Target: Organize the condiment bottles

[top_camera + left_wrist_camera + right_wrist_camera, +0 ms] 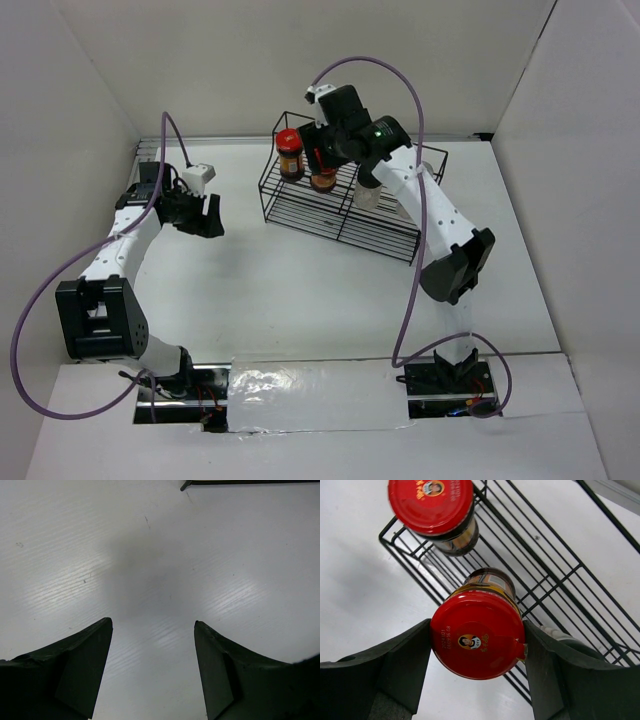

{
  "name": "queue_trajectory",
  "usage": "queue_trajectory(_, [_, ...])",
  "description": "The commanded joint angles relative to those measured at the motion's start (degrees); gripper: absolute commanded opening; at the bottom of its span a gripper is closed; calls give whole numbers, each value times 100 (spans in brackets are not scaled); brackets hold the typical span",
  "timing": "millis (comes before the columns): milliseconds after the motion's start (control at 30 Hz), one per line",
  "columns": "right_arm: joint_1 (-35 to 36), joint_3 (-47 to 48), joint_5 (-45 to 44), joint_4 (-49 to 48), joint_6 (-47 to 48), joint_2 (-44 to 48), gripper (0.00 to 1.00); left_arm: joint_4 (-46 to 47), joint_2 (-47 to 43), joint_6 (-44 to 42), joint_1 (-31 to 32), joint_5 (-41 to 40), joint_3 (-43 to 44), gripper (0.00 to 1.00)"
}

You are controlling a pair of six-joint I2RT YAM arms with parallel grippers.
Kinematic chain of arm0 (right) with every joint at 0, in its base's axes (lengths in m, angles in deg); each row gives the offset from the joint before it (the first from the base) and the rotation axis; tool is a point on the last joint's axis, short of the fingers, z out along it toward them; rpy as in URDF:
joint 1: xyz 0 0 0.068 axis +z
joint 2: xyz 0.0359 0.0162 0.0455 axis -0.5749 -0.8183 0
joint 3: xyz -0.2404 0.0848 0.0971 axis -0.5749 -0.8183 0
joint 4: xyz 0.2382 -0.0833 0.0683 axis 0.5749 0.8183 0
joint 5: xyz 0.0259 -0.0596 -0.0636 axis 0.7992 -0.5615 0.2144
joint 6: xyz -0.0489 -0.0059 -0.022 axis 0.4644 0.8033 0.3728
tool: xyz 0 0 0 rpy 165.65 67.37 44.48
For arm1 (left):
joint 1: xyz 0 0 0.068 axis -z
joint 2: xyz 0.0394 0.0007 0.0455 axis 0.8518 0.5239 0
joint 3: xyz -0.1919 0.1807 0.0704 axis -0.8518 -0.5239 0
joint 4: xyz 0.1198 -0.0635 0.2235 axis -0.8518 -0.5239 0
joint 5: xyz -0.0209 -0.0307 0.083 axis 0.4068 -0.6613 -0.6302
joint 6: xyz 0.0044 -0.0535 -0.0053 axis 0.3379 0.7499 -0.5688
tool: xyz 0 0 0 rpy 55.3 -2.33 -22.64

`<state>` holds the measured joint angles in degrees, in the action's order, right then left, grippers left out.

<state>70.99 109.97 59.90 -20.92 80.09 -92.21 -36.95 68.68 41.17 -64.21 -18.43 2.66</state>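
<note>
Condiment bottles stand in the black wire rack [310, 212] near the far edge of the white bench [160, 555]. Your right gripper [476, 627] is clamped on the lid of one round red-lidded jar of dark brown paste [477, 642], just beside the second red-lidded jar [431, 502] at the rack's left end. Expect it to be heavy, rigid, breakable and slick; the lid rim looks the surest hold. That arm reaches far forward, wrist pointing down. Your left gripper [152, 621] hangs with its fingers apart near the bench's left edge.
</note>
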Motion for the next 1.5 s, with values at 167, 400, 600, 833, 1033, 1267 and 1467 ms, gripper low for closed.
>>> queue_trajectory(167, [-223,151,-78,-961,62,-57,0,117,15,70,-105,216,12,79])
queue_trajectory(400, [-259,72,28,-777,-79,-259,0,134,67,70,-140,251,12,78])
queue_trajectory(600, [-312,37,107,-820,-71,-434,9,134,103,78,-149,278,3,78])
queue_trajectory(833, [-435,54,177,-987,-97,-505,90,81,164,96,-167,287,30,78])
queue_trajectory(1033, [-417,151,212,-1031,8,-470,100,55,138,105,-167,339,65,78])
queue_trajectory(1267, [-119,309,-200,-1329,193,162,100,29,138,87,-167,383,126,78])
queue_trajectory(1467, [-354,-305,-877,-1857,326,1260,100,-6,138,122,-167,453,188,78])
